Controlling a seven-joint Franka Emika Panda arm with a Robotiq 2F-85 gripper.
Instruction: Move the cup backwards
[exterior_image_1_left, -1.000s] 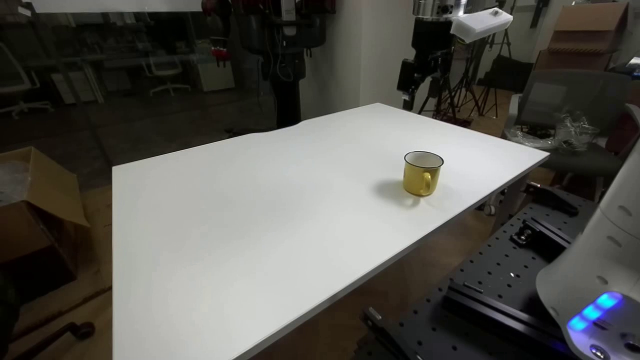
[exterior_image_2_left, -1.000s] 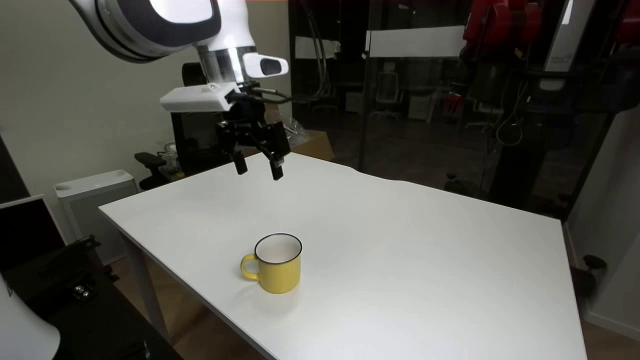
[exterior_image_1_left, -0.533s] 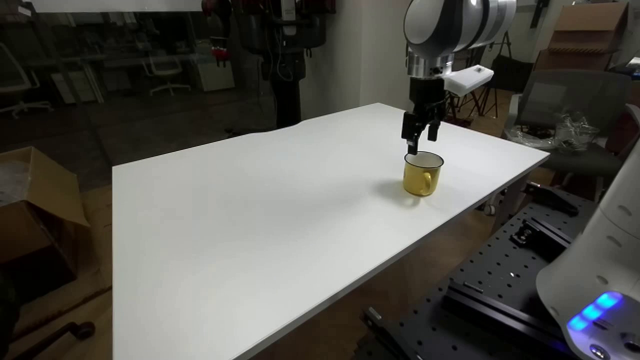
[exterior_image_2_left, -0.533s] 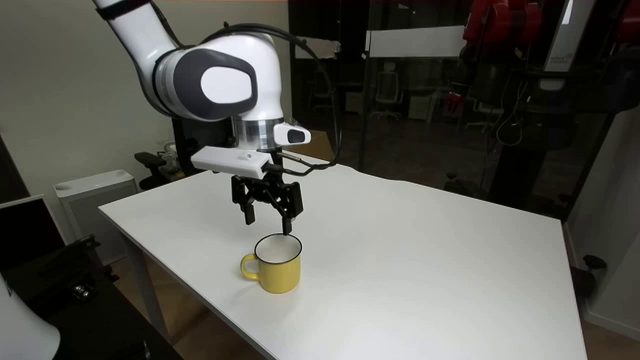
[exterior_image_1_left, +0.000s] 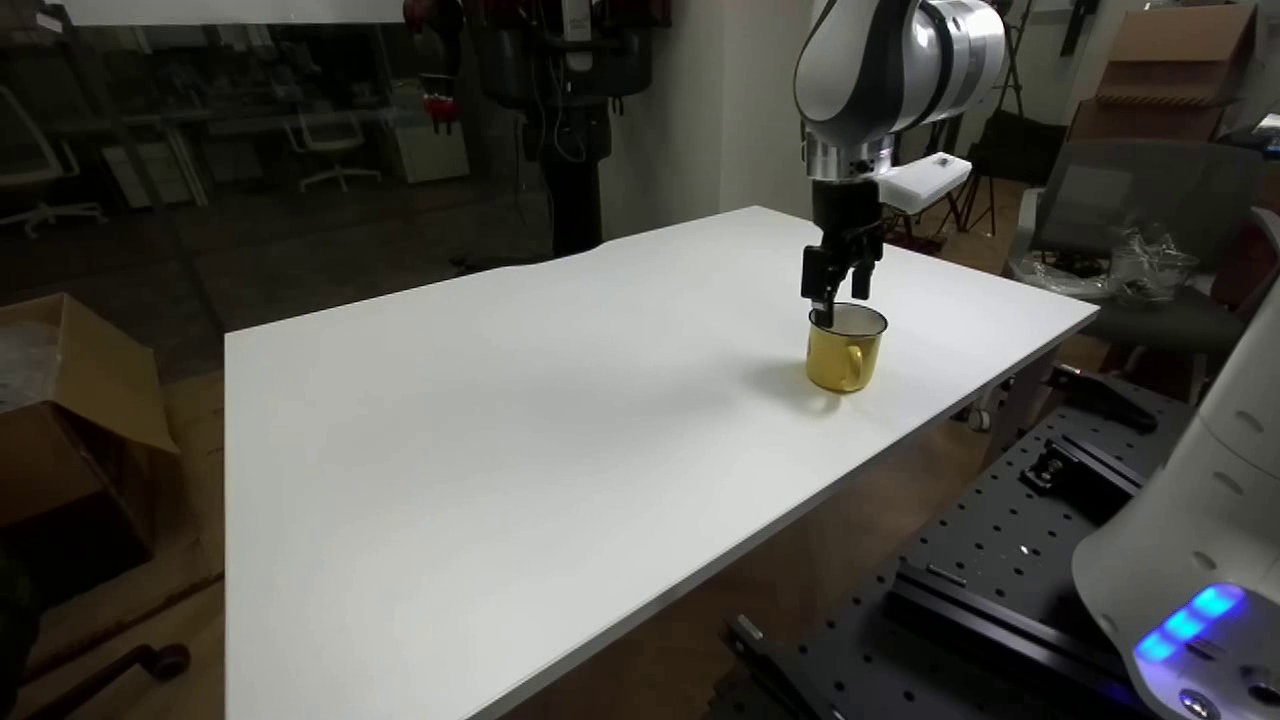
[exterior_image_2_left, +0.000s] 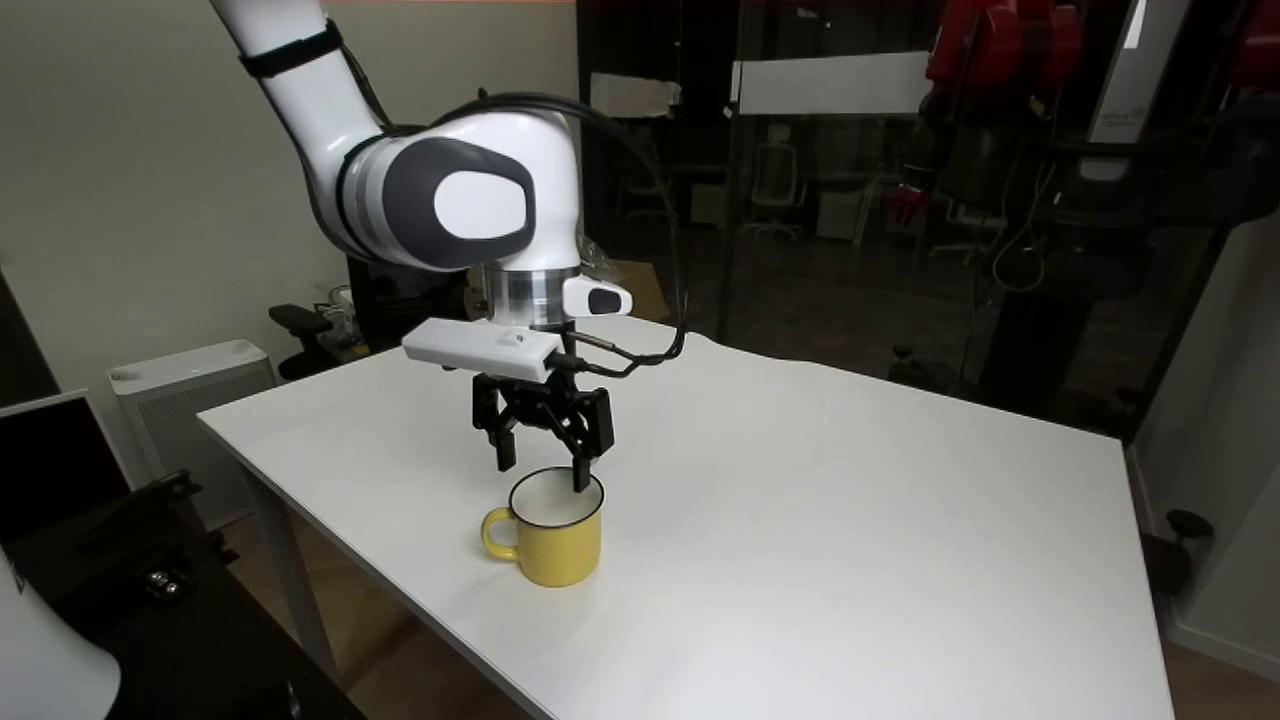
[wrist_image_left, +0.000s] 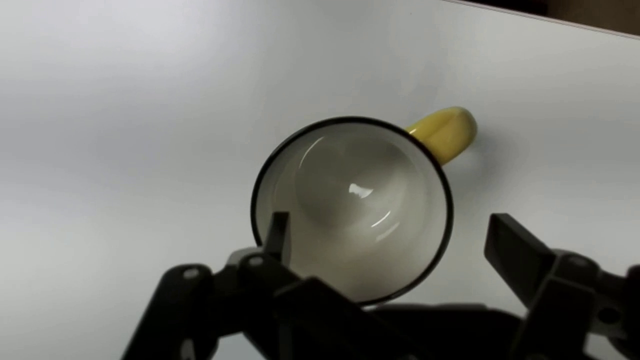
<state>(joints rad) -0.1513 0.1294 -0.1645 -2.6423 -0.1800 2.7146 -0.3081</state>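
Observation:
The yellow cup (exterior_image_1_left: 833, 362) stands upright on the white table (exterior_image_1_left: 480, 430) close to a long edge. It also shows in an exterior view (exterior_image_2_left: 560, 553), with its handle pointing toward the robot base side. It has a dark thin rim and a whitish inside. My gripper (exterior_image_1_left: 842, 306) is open just above the cup, and it shows in an exterior view (exterior_image_2_left: 544, 476) too. In the wrist view, the left fingertip of the gripper (wrist_image_left: 387, 222) overlaps the cup's opening (wrist_image_left: 350, 200) near its left rim. The right fingertip is outside the rim, over the table. Whether either finger touches the cup cannot be told.
The table's edge (wrist_image_left: 550, 21) shows at the top right of the wrist view. The robot base (exterior_image_1_left: 1190, 560) stands on a black perforated bench (exterior_image_1_left: 960, 530) beside the table. A grey chair (exterior_image_1_left: 1150, 230) stands beyond the table's end.
My gripper has come down from high above the cup's area to the cup's rim, lowering slightly more over the last half second. The cup has not moved.

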